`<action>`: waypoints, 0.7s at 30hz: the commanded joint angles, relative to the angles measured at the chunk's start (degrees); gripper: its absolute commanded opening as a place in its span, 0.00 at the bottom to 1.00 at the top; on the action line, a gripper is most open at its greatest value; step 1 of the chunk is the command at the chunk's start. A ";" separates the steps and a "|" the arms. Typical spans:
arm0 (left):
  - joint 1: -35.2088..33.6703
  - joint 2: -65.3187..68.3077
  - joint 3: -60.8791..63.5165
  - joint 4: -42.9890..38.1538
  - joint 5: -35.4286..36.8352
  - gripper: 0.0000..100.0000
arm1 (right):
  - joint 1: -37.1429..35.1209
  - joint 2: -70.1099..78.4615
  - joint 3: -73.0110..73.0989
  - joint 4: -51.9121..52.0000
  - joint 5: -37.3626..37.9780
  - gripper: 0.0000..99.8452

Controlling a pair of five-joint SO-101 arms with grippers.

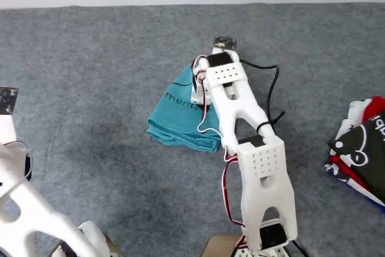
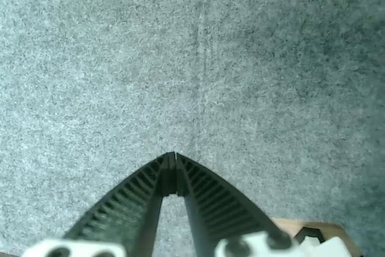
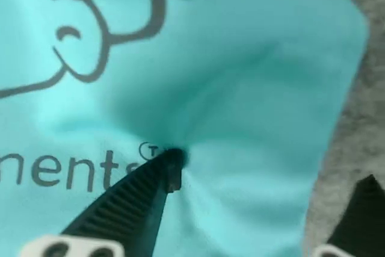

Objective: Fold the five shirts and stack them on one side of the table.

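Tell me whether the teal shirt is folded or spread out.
Folded: the teal shirt lies as a compact bundle with layered edges visible.

Dark lettering [image 3: 71,171] (cut off, no whole word) across the teal shirt [image 3: 252,76]

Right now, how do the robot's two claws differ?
The left gripper is shut, fingertips meeting; the right gripper is open. The left gripper hangs over bare grey table cover; the right gripper presses one finger into the teal shirt. Both have ribbed black fingers.
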 commanded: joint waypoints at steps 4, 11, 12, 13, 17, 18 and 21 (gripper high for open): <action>-0.09 -1.41 -0.13 0.53 -0.09 0.01 | -0.13 2.07 -0.70 1.01 -0.09 0.27; -0.09 -1.41 -0.13 0.53 -0.09 0.01 | 0.13 2.68 -1.58 5.41 4.84 0.12; -0.09 -1.41 -0.13 0.53 -0.09 0.01 | 0.13 2.59 -1.58 5.67 5.89 0.09; -0.09 -1.41 -0.04 0.53 -0.09 0.01 | 0.13 2.59 -1.58 5.67 6.95 0.05; 0.09 -1.41 -0.04 0.53 -0.09 0.01 | 0.13 2.51 -1.58 5.58 10.29 0.01; 0.09 -1.41 -0.04 0.53 -0.09 0.01 | 0.22 2.42 -1.58 5.76 10.55 0.01; 0.00 -1.41 -0.04 0.53 -0.09 0.01 | 0.48 1.98 -3.69 10.15 10.55 0.01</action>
